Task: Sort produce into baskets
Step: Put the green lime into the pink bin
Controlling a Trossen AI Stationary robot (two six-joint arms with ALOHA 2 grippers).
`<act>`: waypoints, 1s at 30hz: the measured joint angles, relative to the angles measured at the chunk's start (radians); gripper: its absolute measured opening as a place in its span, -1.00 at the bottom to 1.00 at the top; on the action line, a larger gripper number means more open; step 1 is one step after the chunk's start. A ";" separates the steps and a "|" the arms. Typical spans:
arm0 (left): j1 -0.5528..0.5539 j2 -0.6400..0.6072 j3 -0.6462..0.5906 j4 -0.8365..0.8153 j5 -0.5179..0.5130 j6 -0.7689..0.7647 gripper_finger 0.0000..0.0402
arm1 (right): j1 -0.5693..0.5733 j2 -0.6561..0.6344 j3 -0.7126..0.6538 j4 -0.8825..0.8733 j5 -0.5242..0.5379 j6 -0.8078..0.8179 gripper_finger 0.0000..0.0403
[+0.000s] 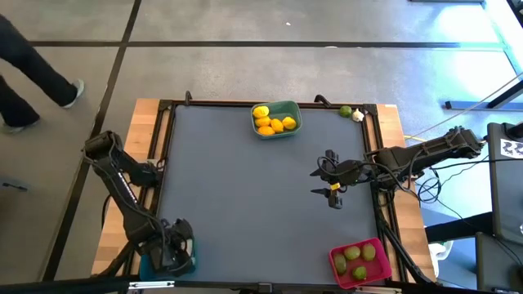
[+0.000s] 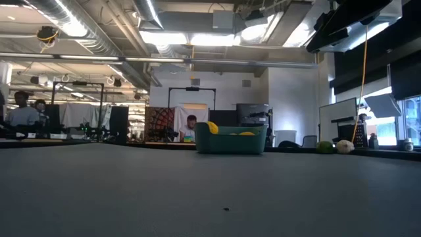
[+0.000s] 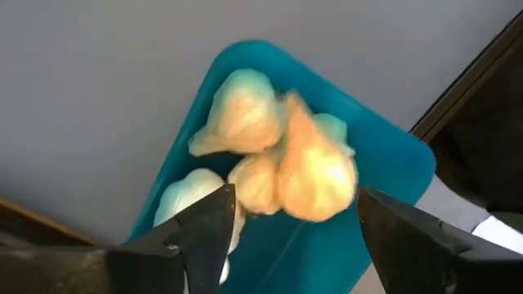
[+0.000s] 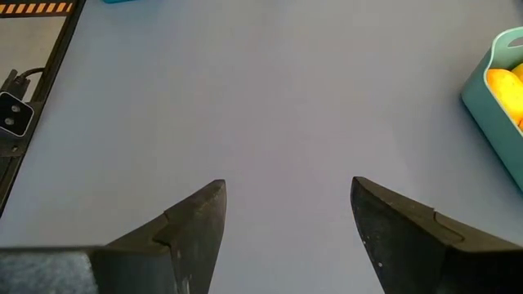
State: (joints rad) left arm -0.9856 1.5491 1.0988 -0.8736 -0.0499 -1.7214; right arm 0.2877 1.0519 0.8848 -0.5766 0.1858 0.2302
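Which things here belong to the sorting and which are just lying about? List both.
Job:
- teal-green basket of lemons
- pink-red basket of limes
- blue basket with garlic bulbs
- loose lime and garlic, far edge

Lying about:
- cables
- wooden table border

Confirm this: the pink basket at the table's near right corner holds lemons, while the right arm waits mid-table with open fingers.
Not quite. The high view shows the pink basket holding green limes, not lemons. The rest stands: the right gripper waits mid-table, fingers open.
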 joint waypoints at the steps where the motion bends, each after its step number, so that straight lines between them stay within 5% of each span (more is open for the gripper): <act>1: 0.002 -0.002 0.000 -0.006 0.010 -0.001 0.24 | 0.000 0.000 0.000 0.000 0.000 0.000 0.30; 7: 0.043 -0.076 0.010 0.003 -0.012 0.017 0.25 | 0.000 0.000 0.000 0.001 0.002 0.001 0.30; 14: 0.141 -0.161 0.020 0.043 -0.313 0.193 0.25 | -0.002 0.000 0.000 -0.015 0.143 0.023 0.30; 17: 0.220 -0.168 0.020 0.047 -0.362 0.320 0.25 | -0.037 0.000 0.000 -0.053 0.216 0.052 0.30; 30: 0.674 -0.168 0.020 0.112 -0.332 0.941 0.25 | -0.485 0.005 0.000 -0.230 0.217 -0.023 0.30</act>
State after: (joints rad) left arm -0.3115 1.3811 1.1187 -0.7620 -0.3821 -0.7799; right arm -0.1972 1.0573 0.8848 -0.8068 0.4029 0.2073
